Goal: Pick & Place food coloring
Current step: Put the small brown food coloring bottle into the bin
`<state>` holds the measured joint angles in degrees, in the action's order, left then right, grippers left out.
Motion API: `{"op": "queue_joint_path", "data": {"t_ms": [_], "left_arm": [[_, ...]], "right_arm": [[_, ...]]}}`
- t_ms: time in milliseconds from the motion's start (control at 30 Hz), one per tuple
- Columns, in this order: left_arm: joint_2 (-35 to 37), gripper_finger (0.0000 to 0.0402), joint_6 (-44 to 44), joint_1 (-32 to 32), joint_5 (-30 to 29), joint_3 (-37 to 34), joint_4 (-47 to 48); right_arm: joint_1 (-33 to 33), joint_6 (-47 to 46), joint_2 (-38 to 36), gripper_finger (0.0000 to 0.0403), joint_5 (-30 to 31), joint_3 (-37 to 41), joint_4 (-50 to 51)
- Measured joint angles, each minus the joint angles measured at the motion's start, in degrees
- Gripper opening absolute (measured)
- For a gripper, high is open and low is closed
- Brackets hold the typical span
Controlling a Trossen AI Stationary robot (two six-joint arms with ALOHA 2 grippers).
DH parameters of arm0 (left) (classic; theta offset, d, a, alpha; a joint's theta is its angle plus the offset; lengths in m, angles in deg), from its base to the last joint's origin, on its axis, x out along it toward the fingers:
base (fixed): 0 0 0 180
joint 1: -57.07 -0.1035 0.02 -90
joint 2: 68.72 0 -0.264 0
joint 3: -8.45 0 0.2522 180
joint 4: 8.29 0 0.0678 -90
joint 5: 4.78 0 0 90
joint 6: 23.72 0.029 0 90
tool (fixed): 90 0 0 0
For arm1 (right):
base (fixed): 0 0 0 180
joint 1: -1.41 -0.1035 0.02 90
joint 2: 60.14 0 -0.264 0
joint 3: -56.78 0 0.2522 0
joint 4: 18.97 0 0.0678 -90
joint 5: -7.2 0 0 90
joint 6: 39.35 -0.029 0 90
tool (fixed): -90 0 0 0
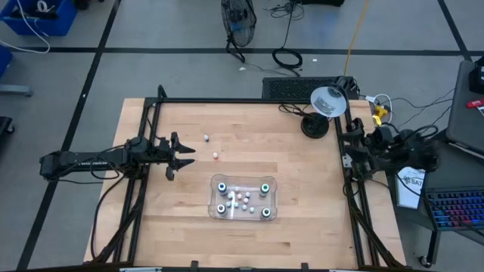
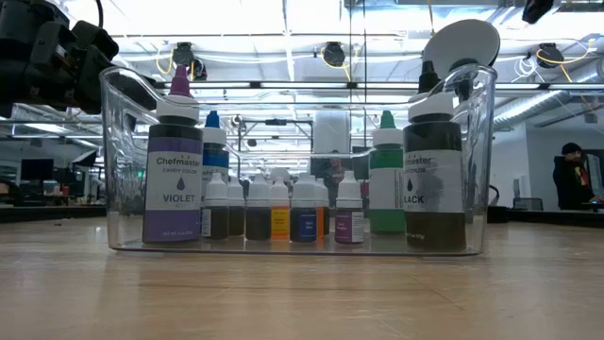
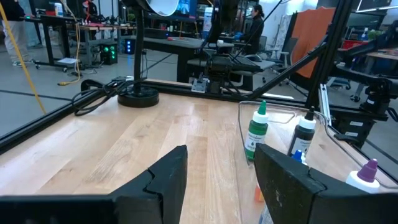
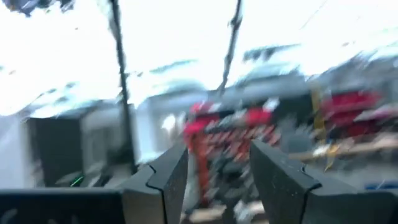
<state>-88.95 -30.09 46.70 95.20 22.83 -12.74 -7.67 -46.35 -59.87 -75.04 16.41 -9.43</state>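
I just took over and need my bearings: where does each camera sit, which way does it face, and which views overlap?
High: overhead, straight down on the table; both arms show, left gripper open beside the tray, right arm moving at the table's right edge.
Low: at tabletop height, facing the tray and violet bottle; part of an arm at upper left.
Left wrist: past its own open fingers toward the green bottle.
Right wrist: own fingers, blurred room.
Shared: high, low and left wrist views all see the bottles.
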Motion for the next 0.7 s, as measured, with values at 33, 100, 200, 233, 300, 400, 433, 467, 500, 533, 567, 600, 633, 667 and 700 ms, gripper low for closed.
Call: {"op": "queue_joint_path", "data": {"t_ms": [33, 100, 200, 233, 300, 400, 433, 467, 500, 533, 567, 600, 633, 667, 700], "left_arm": [[0.0, 0.0186, 0.0, 0.0, 0.0, 0.0, 0.0], [0.0, 0.0187, 0.0, 0.0, 0.0, 0.0, 0.0], [0.0, 0.0186, 0.0, 0.0, 0.0, 0.0, 0.0], [0.0, 0.0187, 0.0, 0.0, 0.0, 0.0, 0.0], [0.0, 0.0186, 0.0, 0.0, 0.0, 0.0, 0.0], [0.0, 0.0186, 0.0, 0.0, 0.0, 0.0, 0.0], [0.0, 0.0186, 0.0, 0.0, 0.0, 0.0, 0.0], [0.0, 0.0186, 0.0, 0.0, 0.0, 0.0, 0.0], [0.0, 0.0187, 0.0, 0.0, 0.0, 0.0, 0.0], [0.0, 0.0186, 0.0, 0.0, 0.0, 0.0, 0.0], [0.0, 0.0186, 0.0, 0.0, 0.0, 0.0, 0.0], [0.0, 0.0187, 0.1, 0.0, 0.0, 0.0, 0.0], [0.0, 0.0187, 0.0, 0.0, 0.0, 0.0, 0.0], [0.0, 0.0186, 0.0, 0.0, 0.0, 0.0, 0.0], [0.0, 0.0186, 0.0, 0.0, 0.0, 0.0, 0.0]], "right_arm": [[0.0, 1.5, -0.2, 0.016, 2.4, 2.8, -5.1], [0.0, 5.4, 0.2, 0.0161, 6.4, 8.8, -15.4], [0.0, 10.1, 2.5, 0.0161, 12.6, 17.0, -30.6], [0.0, 11.0, 3.1, 0.016, 14.5, 19.5, -34.6], [0.0, 12.1, 4.0, 0.016, 16.0, 22.9, -39.2], [0.0, 12.5, 3.8, 0.0161, 16.1, 25.5, -42.6], [0.0, 12.4, 3.9, 0.0162, 15.9, 25.4, -40.6], [0.0, 12.5, 4.0, 0.0162, 15.8, 25.3, -37.4], [0.0, 12.8, 4.2, 0.0162, 15.0, 25.3, -34.8], [0.0, 13.2, 4.2, 0.0161, 14.5, 25.3, -33.1], [0.0, 13.4, 4.1, 0.016, 14.5, 25.3, -31.1], [0.0, 13.7, 3.9, 0.016, 14.5, 25.3, -29.7], [0.0, 13.8, 3.9, 0.016, 14.5, 25.3, -27.9], [0.0, 13.7, 4.0, 0.016, 14.5, 25.3, -25.5], [0.0, 13.4, 4.1, 0.0161, 14.4, 25.3, -23.9]]}}
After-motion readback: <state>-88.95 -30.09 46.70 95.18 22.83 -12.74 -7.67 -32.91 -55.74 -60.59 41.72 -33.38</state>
